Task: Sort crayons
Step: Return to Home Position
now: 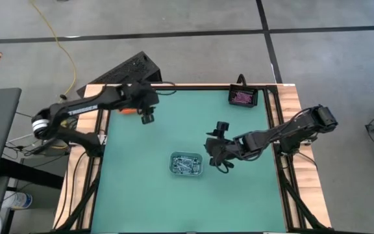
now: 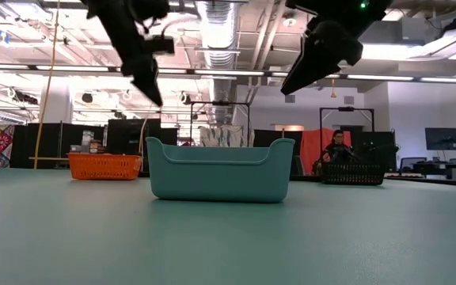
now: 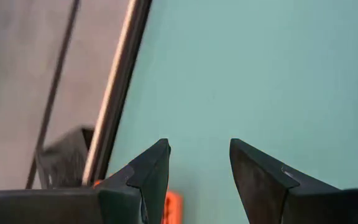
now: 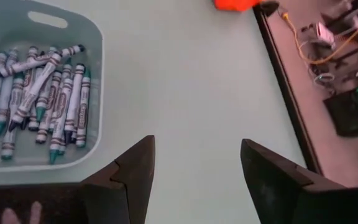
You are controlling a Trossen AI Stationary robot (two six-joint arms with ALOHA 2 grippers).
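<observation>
Crayons (image 4: 42, 99), over a dozen and blue-tipped, lie in the one grey-blue tray (image 4: 97, 81) just beside the right gripper (image 4: 197, 149), whose fingers are spread and empty. The left gripper (image 3: 199, 149), likewise spread and empty, hangs near the one orange tray (image 2: 105, 166). One black tray (image 1: 243, 88) sits at the far edge.

left gripper (image 3: 199, 144): jaws apart, empty, raised | right gripper (image 4: 197, 142): jaws apart, empty, raised

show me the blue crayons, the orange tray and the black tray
blue crayons (image 4: 55, 99), right wrist view, middle of the pile
orange tray (image 2: 105, 167), low view, front wall
black tray (image 2: 353, 175), low view, front wall
</observation>
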